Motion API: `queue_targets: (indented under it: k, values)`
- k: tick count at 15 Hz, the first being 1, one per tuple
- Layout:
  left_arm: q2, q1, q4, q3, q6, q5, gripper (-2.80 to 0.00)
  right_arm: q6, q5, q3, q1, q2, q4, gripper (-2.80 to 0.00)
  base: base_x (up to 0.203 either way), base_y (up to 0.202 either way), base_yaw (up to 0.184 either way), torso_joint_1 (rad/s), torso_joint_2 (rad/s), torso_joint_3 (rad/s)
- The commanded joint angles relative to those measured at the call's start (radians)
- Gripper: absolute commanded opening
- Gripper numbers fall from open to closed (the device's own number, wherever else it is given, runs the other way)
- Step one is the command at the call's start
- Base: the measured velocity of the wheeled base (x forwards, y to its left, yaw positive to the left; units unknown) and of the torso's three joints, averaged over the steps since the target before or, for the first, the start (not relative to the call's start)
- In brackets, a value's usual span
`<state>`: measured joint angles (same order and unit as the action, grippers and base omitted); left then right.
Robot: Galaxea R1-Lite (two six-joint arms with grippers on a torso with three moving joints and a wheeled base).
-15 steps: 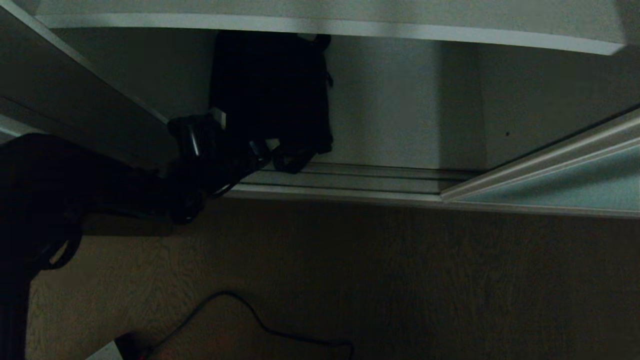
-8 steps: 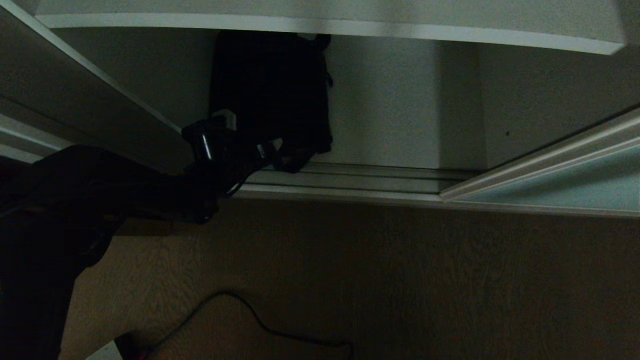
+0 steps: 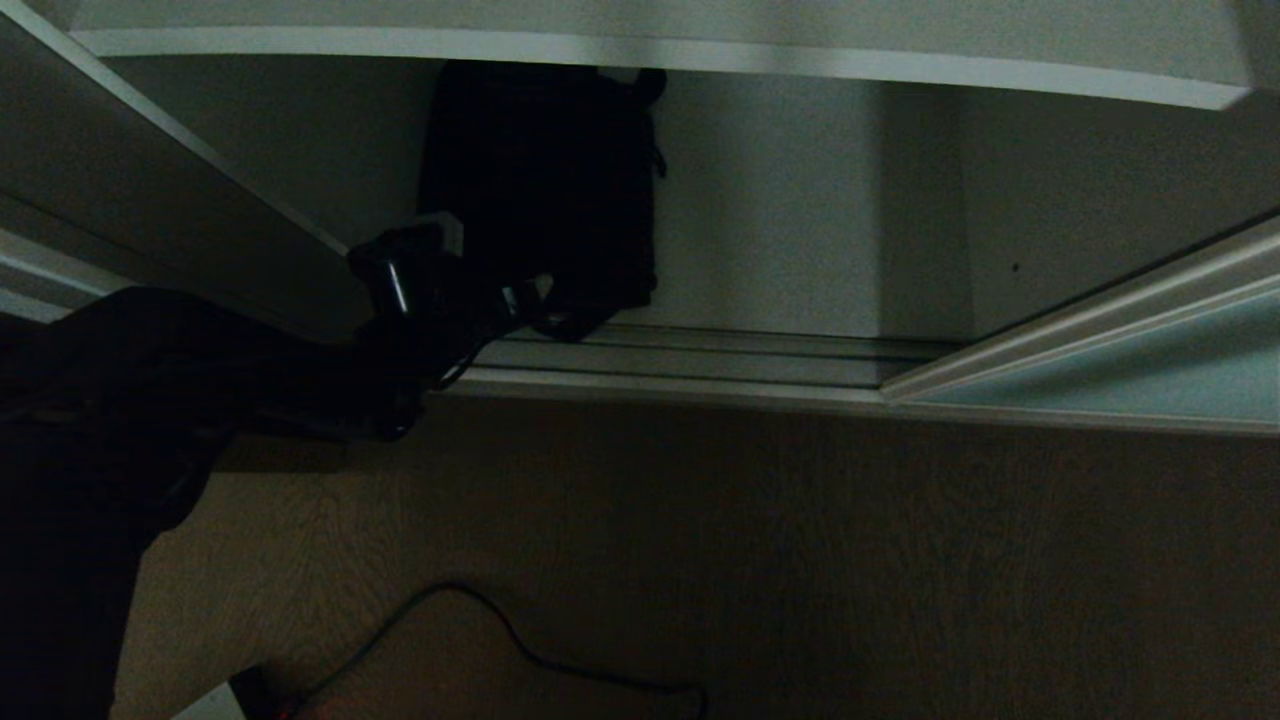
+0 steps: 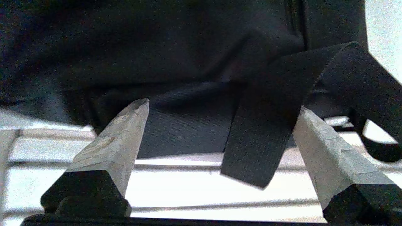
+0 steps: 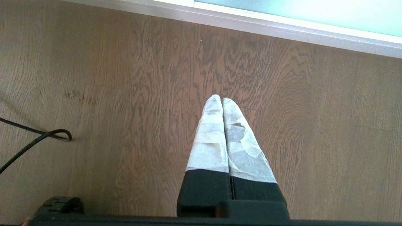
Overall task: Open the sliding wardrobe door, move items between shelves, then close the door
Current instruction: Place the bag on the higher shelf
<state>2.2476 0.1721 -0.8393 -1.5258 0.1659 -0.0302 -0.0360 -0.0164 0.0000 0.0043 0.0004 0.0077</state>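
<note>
We see the left gripper (image 3: pixel 545 305) low at the front of the wardrobe compartment, over the ribbed silver floor track (image 3: pixel 700 355). In the left wrist view its two pale taped fingers (image 4: pixel 116 141) stand wide apart and hold nothing; a flat black woven strap (image 4: pixel 267 125) hangs loose between them, and we cannot tell if it touches the right-hand finger. Just behind it the floppy all-black fabric bag (image 3: pixel 545 170) stands on the wardrobe bottom, under the plain pale grey-white shelf board (image 3: pixel 650 45). The sliding wardrobe door of frosted blue-green glass (image 3: pixel 1120 370) is pushed to the right, so the compartment is open. The right gripper (image 5: pixel 222 102) points at the brown wooden floor (image 5: pixel 125 78) with its fingers pressed together, empty, and a thin black cable (image 5: pixel 37 138) lies near. We can read no label or writing anywhere.
</note>
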Motion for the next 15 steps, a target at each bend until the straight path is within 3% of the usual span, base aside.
queue_targets:
  k: [1,5,11,15]
  values:
    - [-0.073,0.005,0.004,0.044,-0.003,-0.001,0.00,-0.001,0.000,0.000,0.000,-0.002,0.000,-2.80,0.000,0.000,0.000,0.000,0.00,0.000]
    - [-0.149,0.016,0.123,0.095,-0.062,-0.002,0.00,-0.001,0.000,0.000,0.000,-0.002,0.000,-2.80,0.000,0.000,0.000,0.000,0.00,0.000]
    - [-0.095,0.017,0.119,0.086,-0.212,0.017,0.00,-0.001,0.000,0.000,0.000,-0.002,0.000,-2.80,0.000,0.000,0.000,0.000,0.00,0.000]
    - [-0.043,0.013,0.078,0.060,-0.240,0.058,0.00,-0.001,0.000,0.000,0.000,-0.002,0.000,-2.80,0.000,0.000,0.000,0.000,0.00,0.000]
